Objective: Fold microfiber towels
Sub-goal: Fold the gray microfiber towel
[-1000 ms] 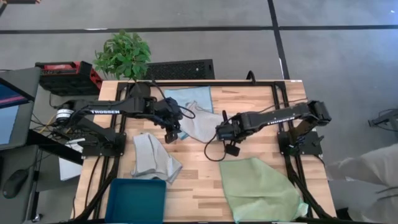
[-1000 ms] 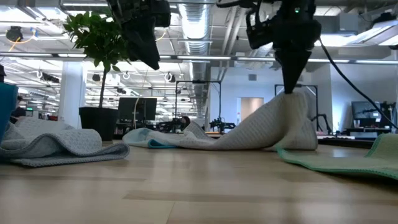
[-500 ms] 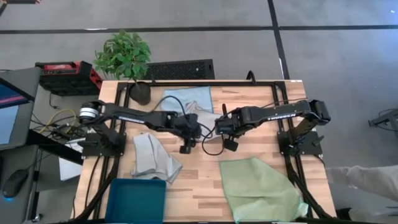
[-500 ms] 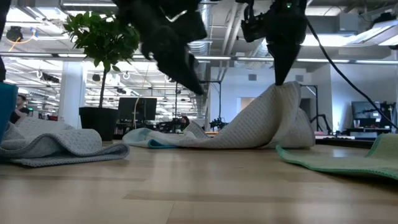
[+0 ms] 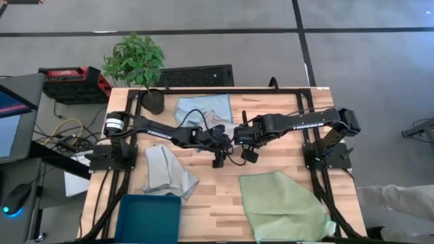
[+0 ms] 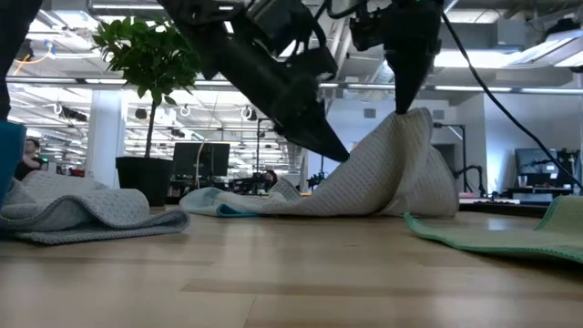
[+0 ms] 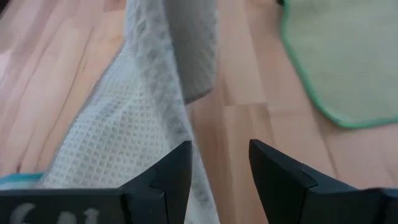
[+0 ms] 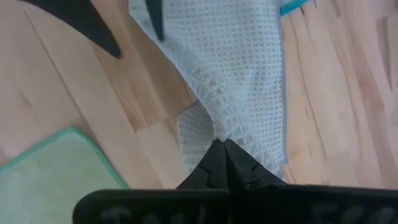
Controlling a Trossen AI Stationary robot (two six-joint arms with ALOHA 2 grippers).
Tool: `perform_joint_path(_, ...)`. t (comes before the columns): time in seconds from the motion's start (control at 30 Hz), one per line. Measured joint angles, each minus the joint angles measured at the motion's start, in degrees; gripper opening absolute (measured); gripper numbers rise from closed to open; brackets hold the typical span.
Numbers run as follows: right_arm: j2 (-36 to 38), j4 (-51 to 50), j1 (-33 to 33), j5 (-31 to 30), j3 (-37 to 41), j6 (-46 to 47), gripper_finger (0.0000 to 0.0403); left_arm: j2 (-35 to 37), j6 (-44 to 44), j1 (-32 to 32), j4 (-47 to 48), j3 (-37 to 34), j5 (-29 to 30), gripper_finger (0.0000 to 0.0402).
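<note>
Pale grey waffle-weave microfiber towel (image 6: 383,178) is hanging tented mid-bench from the clamped right hand (image 8: 222,147); the half-open, empty left hand (image 7: 217,168) is nearing its lower edge and should pinch one layer only.

in the high view the two arms cover most of the raised pale grey towel (image 5: 220,129), so its outline there cannot be traced. the light blue towel (image 5: 203,106) is partly hidden under it. the light green towel (image 5: 285,207) and the teal bin (image 5: 148,218) run off the near edge of that view. in the low view the bin (image 6: 9,159) is only a sliver at the left edge, and the green towel (image 6: 510,232) is cut at the right. a person (image 5: 400,200) at the far right shows only in part. the left wrist view is blurred.
</note>
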State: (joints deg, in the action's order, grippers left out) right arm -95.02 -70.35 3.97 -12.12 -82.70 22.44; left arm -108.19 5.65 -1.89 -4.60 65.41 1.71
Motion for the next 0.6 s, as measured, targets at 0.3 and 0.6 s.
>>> perform_joint_path(0.3,-0.02,-0.36,0.00,0.00,-0.55,0.01,0.0000,-1.71,-2.28,-0.36,-1.03,-0.04,11.19,0.0153)
perform_joint_path(0.6,-0.02,-1.90,0.00,-1.17,-0.55,0.00,0.0000,0.55,-4.00,0.77,0.71,-0.04,10.78,0.0153)
